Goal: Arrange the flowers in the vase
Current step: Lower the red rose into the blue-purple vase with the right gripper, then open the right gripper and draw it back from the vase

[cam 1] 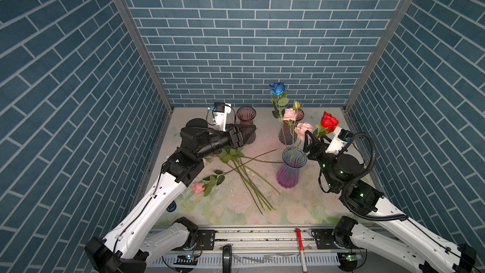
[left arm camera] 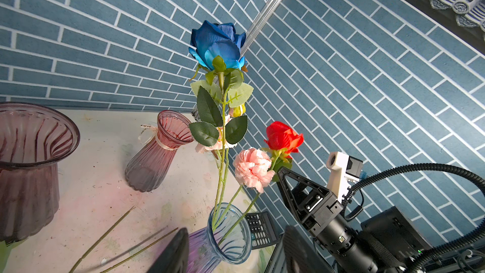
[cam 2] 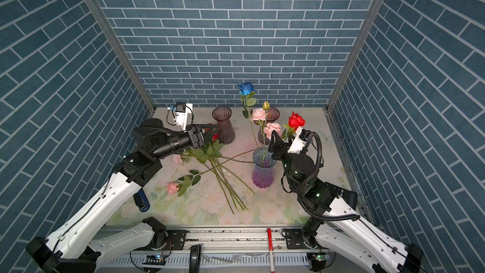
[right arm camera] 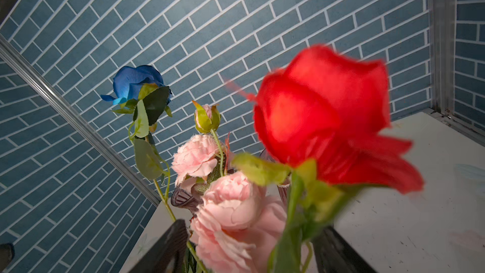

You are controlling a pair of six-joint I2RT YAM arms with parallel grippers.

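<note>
Right gripper (cam 1: pixel 315 136) jaws apart around the red rose (cam 1: pixel 329 121) stem, right of centre just above the blue vase (cam 1: pixel 288 177), left gripper (cam 1: pixel 248 133) spread and empty: I'd back out slow and straight, clear of the pink blooms (cam 1: pixel 303 128).

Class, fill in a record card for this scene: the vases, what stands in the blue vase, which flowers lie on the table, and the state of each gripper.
Vases: three; blue vase in front, two dark vases behind
In blue vase: blue rose, pink peonies
Red rose: stem between the open jaws of the right gripper
On table: pink rose, loose stems
Left gripper: open, empty, beside a dark vase
</note>
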